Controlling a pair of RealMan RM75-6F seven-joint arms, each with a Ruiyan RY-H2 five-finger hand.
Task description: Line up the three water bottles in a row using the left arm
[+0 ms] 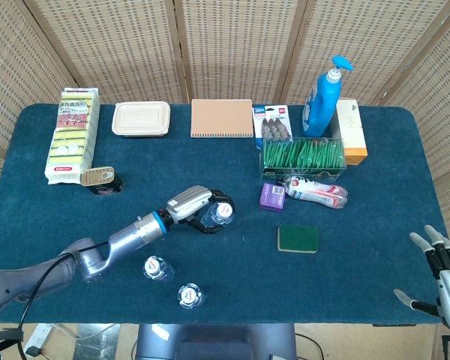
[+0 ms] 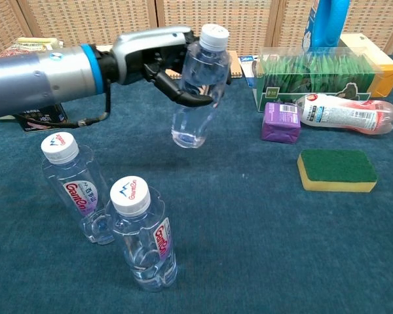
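Water bottles on table: two are seen standing at lower left of the chest view, the rear bottle point(image 2: 71, 186) just beside the front bottle point(image 2: 143, 235), both upright on the blue table point(image 2: 262, 248).
Left hand: the left hand point(image 2: 167, 62) is seen wrapped around the upper body of the carried bottle point(image 2: 200, 88), at upper centre.
Carried bottle: it is held clear of the table, slightly tilted, cap uppermost, well apart from the standing pair.
Handling: thin clear plastic is judged light and easily dented; the smooth wall is likely slippery, so a grasp around the mid-body below the shoulder is advised.
Placement risk: a narrow base is judged prone to tipping if set down tilted.
Right hand: the right hand point(image 1: 444, 279) is seen at lower right of the head view, fingers spread, holding nothing.
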